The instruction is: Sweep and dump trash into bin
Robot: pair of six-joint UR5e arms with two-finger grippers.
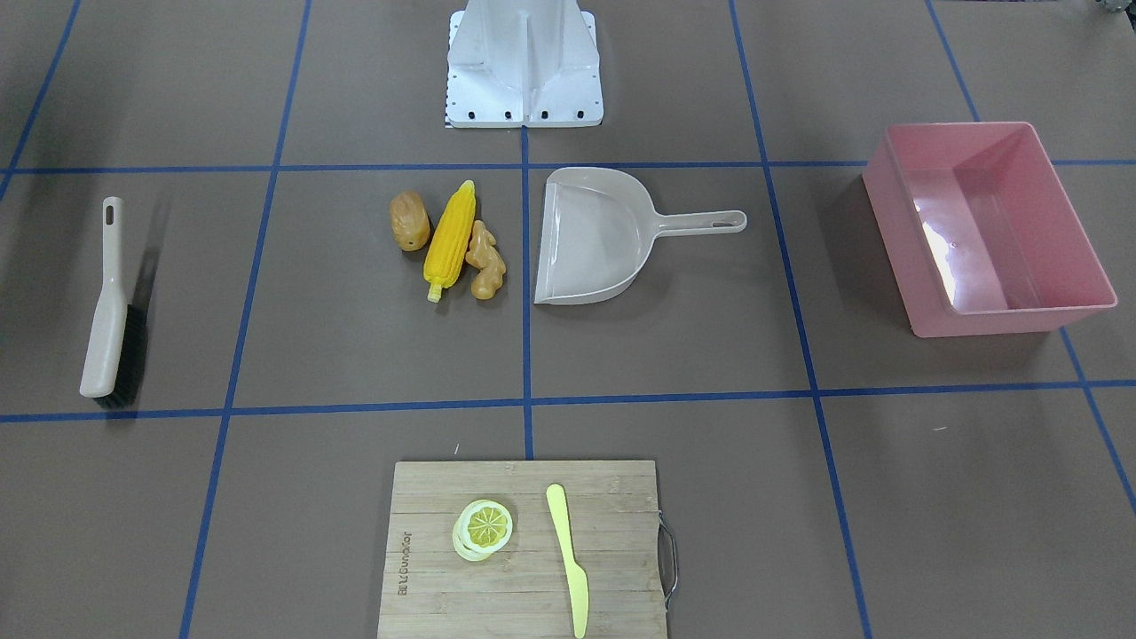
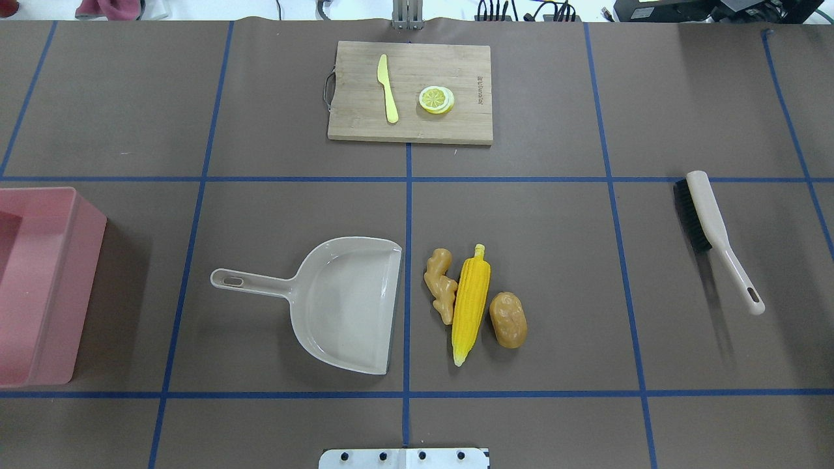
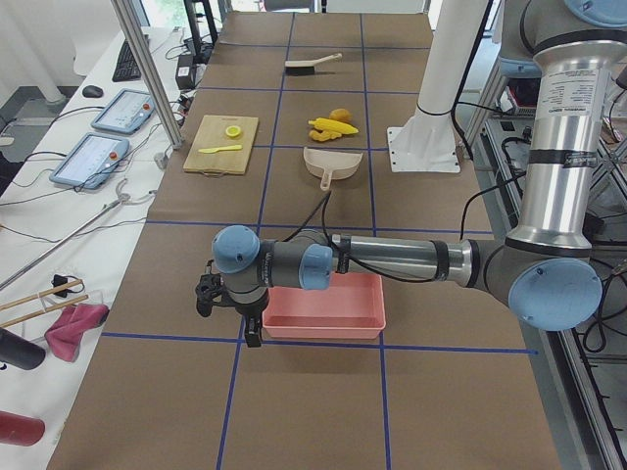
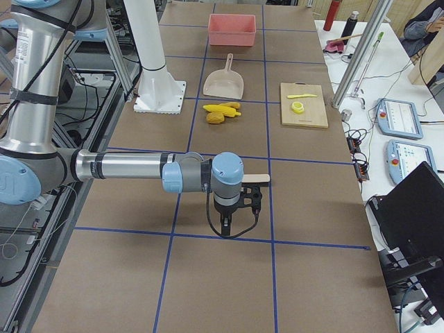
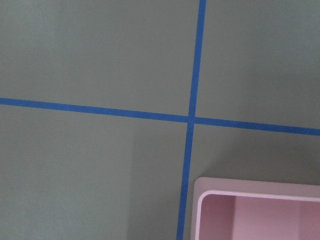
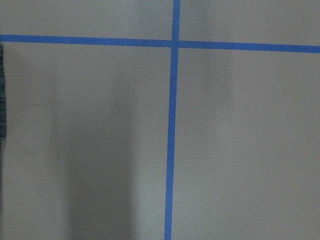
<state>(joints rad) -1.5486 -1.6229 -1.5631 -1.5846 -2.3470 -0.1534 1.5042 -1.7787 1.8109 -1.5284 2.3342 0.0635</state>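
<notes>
Overhead, the bin [image 2: 75,293] runs off the left edge, and the cutting board [image 1: 612,532] has its lower side cropped in the front view. The left gripper [image 3: 204,294] and right gripper [image 4: 251,199] are too small to tell if they're parted or closed, and the right arm [image 4: 125,166] hides most of the brush [image 4: 261,179]

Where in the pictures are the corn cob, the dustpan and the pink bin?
corn cob [image 2: 472,303]: overhead exterior view, middle of the cob.
dustpan [image 2: 345,306]: overhead exterior view, bare floor of the scoop.
pink bin [image 1: 901,231]: exterior front-facing view, outer side wall.
</notes>
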